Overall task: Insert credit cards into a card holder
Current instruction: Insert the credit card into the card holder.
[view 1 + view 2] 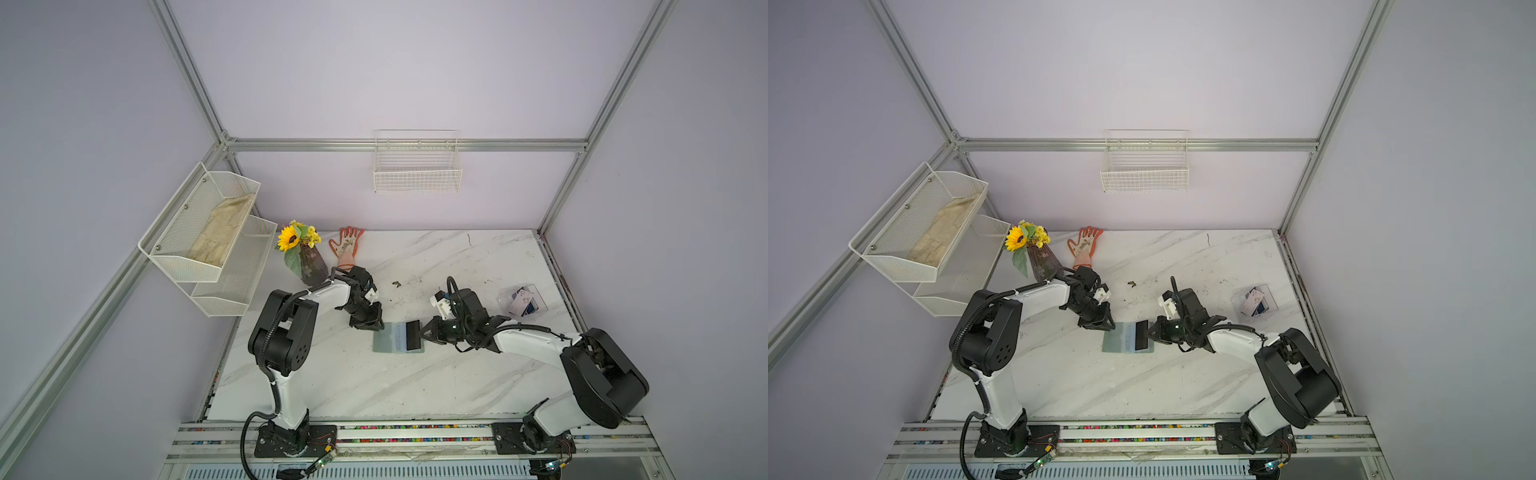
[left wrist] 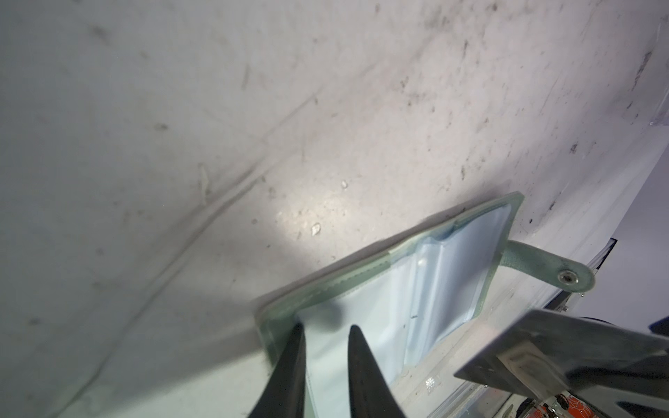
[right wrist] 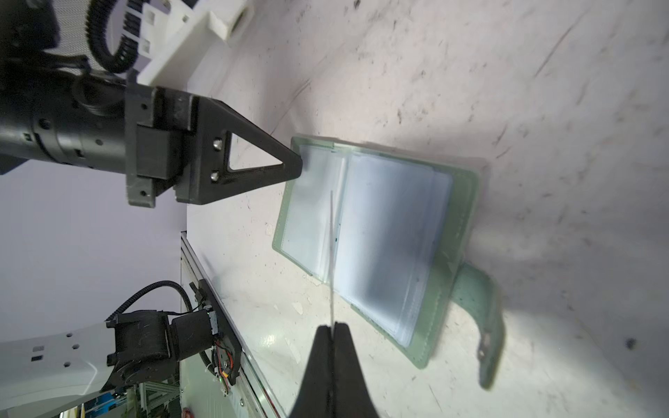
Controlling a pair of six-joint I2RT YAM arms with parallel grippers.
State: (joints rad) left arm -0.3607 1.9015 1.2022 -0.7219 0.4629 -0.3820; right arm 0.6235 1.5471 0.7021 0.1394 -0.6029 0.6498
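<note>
On the bench (image 1: 332, 386), the open card holder (image 1: 388, 343) lies pinned by the narrowly parted left pincer (image 1: 374, 327), and the black card (image 1: 412, 335), clamped in the right pincer (image 1: 421, 332), may miss the mouth of a sleeve (image 3: 391, 224) and buckle.

Both top views look steeply down over the whole table (image 1: 374, 386) from high; wrist cameras sit close (both catch the card holder (image 2: 452, 275)).
</note>
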